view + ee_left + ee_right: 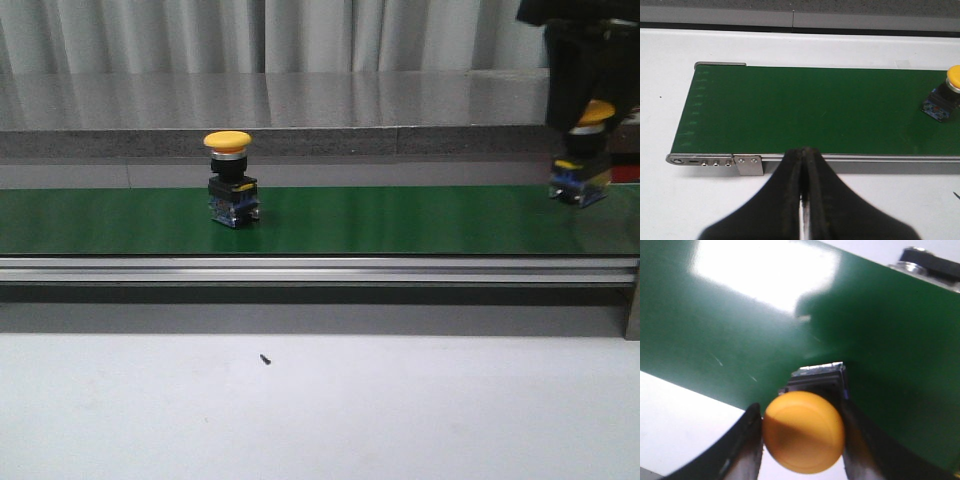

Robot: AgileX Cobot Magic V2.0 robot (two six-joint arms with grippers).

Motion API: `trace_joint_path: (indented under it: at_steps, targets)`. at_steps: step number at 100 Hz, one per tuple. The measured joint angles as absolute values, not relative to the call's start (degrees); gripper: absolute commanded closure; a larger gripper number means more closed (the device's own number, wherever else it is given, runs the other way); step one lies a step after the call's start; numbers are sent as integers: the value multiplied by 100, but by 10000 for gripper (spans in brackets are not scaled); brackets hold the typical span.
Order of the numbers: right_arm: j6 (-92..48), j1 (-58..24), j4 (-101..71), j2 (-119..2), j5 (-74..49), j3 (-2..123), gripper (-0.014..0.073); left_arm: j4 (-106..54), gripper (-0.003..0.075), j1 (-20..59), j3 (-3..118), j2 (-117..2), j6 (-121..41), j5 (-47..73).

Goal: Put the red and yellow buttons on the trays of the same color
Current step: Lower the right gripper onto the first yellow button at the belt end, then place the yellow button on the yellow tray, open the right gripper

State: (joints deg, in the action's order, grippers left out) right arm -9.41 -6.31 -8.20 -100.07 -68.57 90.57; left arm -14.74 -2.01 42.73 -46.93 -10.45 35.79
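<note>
A yellow button with a black and blue base stands upright on the green belt, left of centre; it also shows in the left wrist view. My right gripper at the far right is shut on a second yellow button, held tilted just above the belt; its fingers press both sides of the cap. My left gripper is shut and empty, over the white table in front of the belt's left end. No trays or red buttons are in view.
The belt's metal rail runs along its front edge. A small black screw lies on the white table. A grey ledge and curtain stand behind the belt. A red shape shows at the far right edge.
</note>
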Motion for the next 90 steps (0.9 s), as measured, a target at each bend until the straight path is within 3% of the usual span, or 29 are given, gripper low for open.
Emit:
trace_joint_path:
  at_steps: [40, 90]
  targets:
    - [-930, 930, -820, -8998, -7082, 8755, 416, -1474, 739, -201, 4273, -4693, -1045, 3579]
    - [-919, 2671, -935, -9339, -6674, 8683, 416, -1474, 740, -201, 4273, -4693, -1045, 3579]
